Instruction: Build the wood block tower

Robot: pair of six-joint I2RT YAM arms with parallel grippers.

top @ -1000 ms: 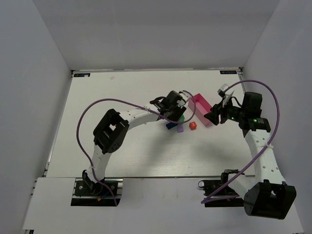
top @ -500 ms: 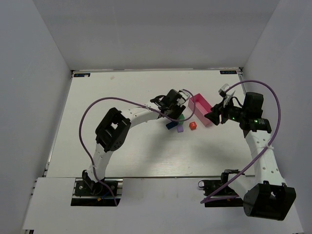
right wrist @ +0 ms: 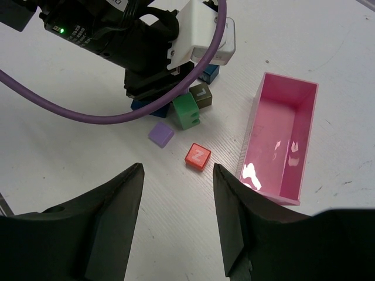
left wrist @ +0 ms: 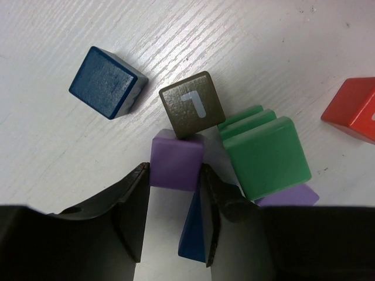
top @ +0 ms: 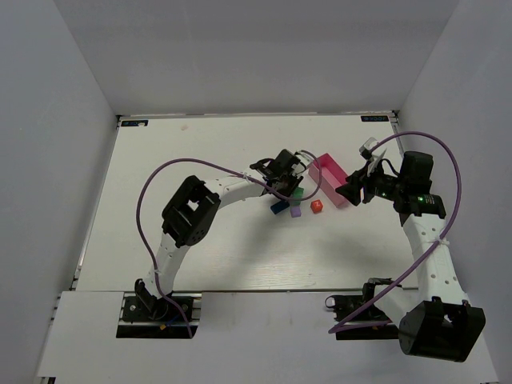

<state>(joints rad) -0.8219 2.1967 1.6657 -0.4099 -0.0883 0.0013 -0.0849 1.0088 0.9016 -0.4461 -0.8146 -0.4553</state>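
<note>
My left pincer (left wrist: pixel 174 172) clamps the lilac block (left wrist: pixel 176 157); any sideways drift, I judge, knocks the olive block (left wrist: pixel 192 104) crowding it.

Stretched forward and low, the left pincer (left wrist: pixel 174 175) pinches a lilac cube (left wrist: pixel 176 159); the right pincer (right wrist: pixel 177 170) hovers raised, fingers spread apart.

Pink rectangular tray (top: pixel 330 180) sits on white wood-grain table (top: pixel 200 152), right of centre toward the far edge, long axis angled. From the right wrist view, tray (right wrist: pixel 251 137) is open-topped, with glossy walls and glare spots on its floor. Black labels (top: pixel 134 123) mark the table's far corners. Plain white walls (top: pixel 256 48) enclose the table on three sides.
</note>
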